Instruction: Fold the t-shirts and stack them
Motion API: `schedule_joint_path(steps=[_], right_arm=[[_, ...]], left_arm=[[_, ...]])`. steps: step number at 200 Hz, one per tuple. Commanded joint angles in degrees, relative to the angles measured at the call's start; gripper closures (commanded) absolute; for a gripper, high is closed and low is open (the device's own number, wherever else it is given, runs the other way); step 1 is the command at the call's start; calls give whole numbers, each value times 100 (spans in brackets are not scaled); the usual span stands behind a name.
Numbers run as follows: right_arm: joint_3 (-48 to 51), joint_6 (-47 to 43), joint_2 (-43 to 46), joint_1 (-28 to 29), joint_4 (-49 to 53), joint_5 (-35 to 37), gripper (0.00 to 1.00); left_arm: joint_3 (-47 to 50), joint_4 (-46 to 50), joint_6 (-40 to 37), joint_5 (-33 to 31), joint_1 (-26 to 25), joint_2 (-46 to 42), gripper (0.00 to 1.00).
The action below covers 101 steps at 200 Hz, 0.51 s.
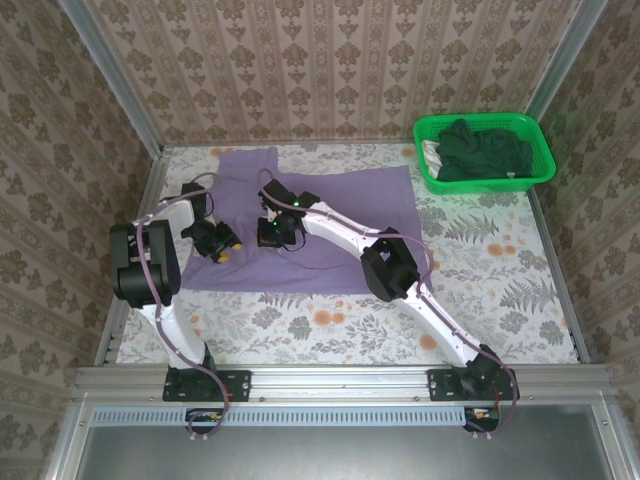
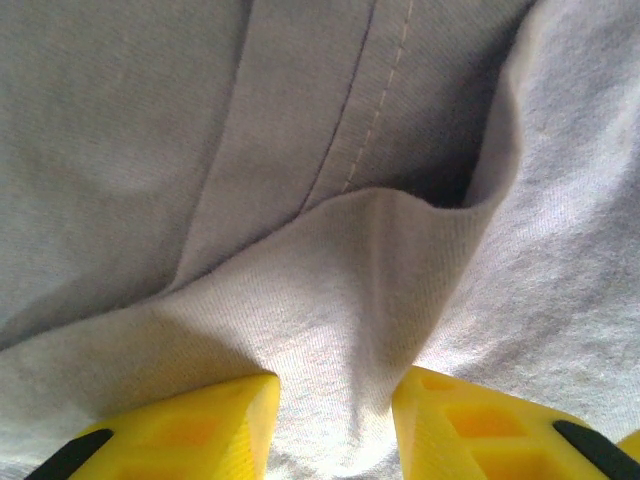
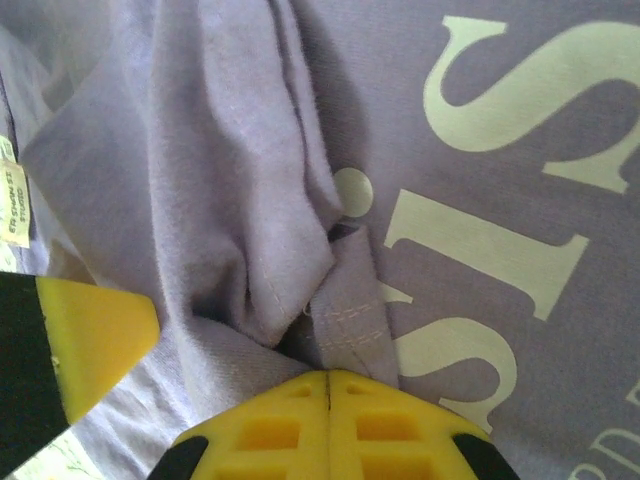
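Over a fold of the lavender t-shirt (image 1: 360,200) on the desk (image 1: 480,270), the left fingers (image 2: 200,430) stand part open; the right fingers (image 3: 270,430) are closed on its hem. Unequal pulls could slip that hem free. Dark green t-shirts (image 1: 485,150) lie in the far basket (image 1: 478,118).

Spread t-shirt (image 1: 340,215) lies flat on the surface (image 1: 480,270), left of centre, toward the back. Basket (image 1: 430,125) sits in the back right corner, near the shirt's far right corner, with piled t-shirts (image 1: 485,150) in it. Left end effector (image 1: 222,247) and right end effector (image 1: 268,235) are on the shirt's left half, near each other.
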<state>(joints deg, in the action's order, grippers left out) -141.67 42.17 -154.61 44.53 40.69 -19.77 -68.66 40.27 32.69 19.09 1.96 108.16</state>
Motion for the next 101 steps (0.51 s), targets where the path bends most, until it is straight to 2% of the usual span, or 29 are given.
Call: schedule_joint_path(steps=[1, 57, 101], right_arm=[[-177, -61, 143, 22, 241, 191, 100], [-122, -547, 771, 97, 478, 1760, 100], [-105, -675, 801, 108, 760, 2549, 100]], left_arm=[[253, 73, -127, -657, 61, 74, 62], [439, 21, -62, -1059, 60, -45, 64], [572, -92, 27, -1193, 66, -137, 63]])
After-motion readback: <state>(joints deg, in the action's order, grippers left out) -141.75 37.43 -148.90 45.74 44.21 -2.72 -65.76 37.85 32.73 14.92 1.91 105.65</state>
